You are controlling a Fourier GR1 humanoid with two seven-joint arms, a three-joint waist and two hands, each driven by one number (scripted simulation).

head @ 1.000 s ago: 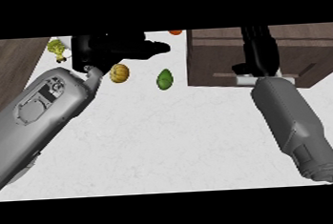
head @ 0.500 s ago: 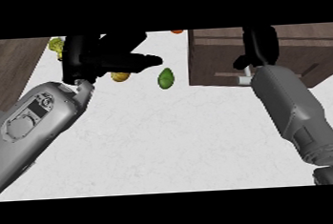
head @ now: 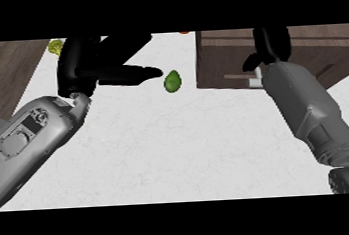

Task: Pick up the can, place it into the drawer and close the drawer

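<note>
While left hand (head: 93,63) lifts nearer since a second ago, fingers spread, yellow-green fruit once below it now hidden. Right hand (head: 271,47) at drawer (head: 226,61), fingers unclear. Can unseen, possibly already inside.

On the counter (head: 171,149), the left hand (head: 93,63) sits at ten o'clock and the right hand (head: 271,47) at one o'clock, over the drawer (head: 226,61). A small fruit (head: 172,81) lies at twelve o'clock between them, just right of the left hand's thumb. Another fruit (head: 55,46) lies at eleven o'clock, behind the left hand.
</note>
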